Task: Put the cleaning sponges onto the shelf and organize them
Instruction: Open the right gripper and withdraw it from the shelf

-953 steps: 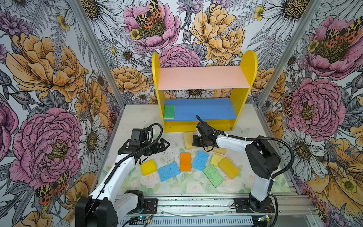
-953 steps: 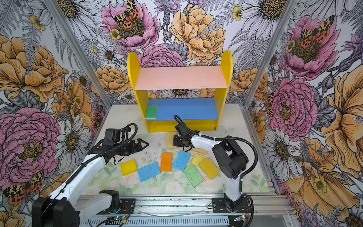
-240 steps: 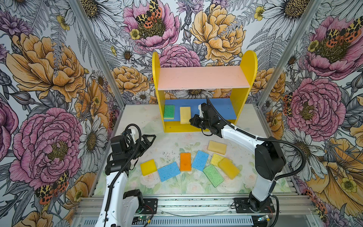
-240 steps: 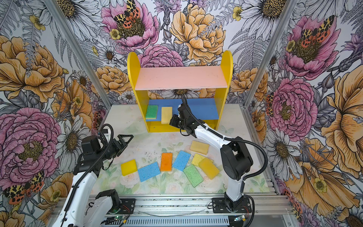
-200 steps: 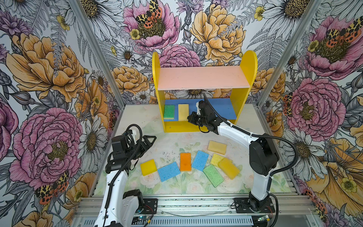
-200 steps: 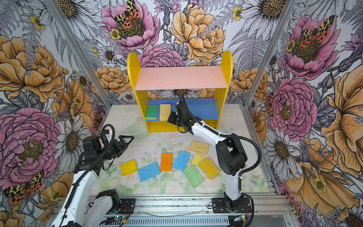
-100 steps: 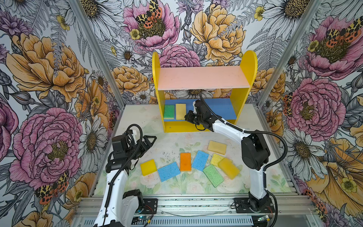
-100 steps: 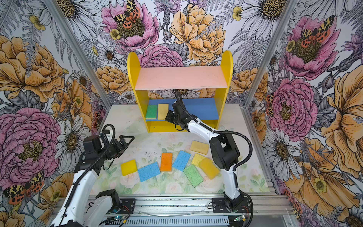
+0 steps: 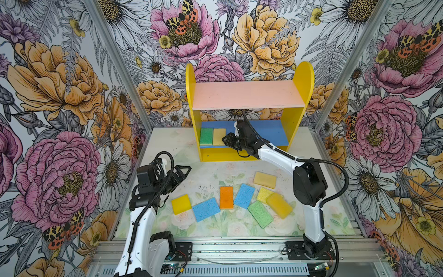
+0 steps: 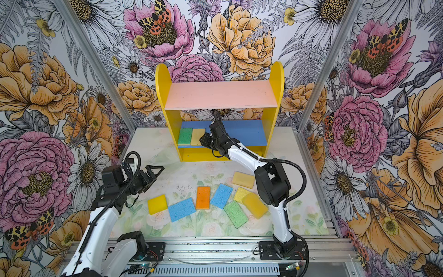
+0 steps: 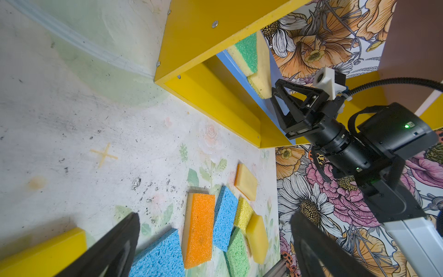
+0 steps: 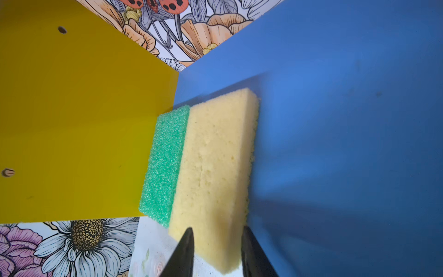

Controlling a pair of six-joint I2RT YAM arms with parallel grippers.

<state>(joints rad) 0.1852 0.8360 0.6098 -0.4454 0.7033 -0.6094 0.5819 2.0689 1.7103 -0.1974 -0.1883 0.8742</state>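
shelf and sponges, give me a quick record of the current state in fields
shelf: two tiers; nothing on pink upper board
blue lower board: green sponge and pale tan sponge, side by side at its left end
table: eight loose sponges
right claw: at the pale tan sponge's front end, jaws apart, grip unclear
left claw: open, empty, over the table's left side

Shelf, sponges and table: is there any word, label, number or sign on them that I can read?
None: no words, brands or numbers show on the shelf or the sponges.
Only mark: a faint yellow cross on the table, with no lettering.
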